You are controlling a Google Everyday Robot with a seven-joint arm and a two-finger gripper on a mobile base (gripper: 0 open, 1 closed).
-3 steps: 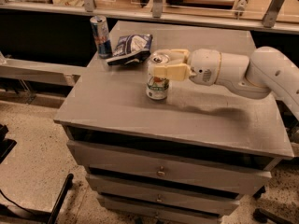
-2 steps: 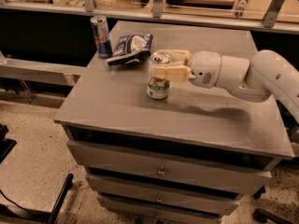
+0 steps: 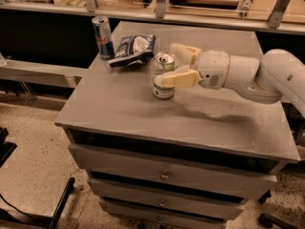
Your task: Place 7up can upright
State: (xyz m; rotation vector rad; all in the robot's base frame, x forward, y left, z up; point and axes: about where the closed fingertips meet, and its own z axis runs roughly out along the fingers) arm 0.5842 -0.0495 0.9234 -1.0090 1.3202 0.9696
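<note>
The 7up can (image 3: 163, 83), white and green with a silver top, stands upright on the grey table (image 3: 124, 113), just right of the snack bag. My gripper (image 3: 167, 65) reaches in from the right on a white arm. Its two cream fingers (image 3: 180, 78) straddle the can, one behind it and one in front. The jaws are wide open around the can. The can's base rests on the tabletop.
A taller slim blue-and-silver can (image 3: 102, 36) stands at the table's back left. A dark blue-and-white snack bag (image 3: 135, 49) lies beside it, close to the 7up can. The table has drawers (image 3: 164, 175) below. A shelf with metal posts (image 3: 160, 1) runs behind.
</note>
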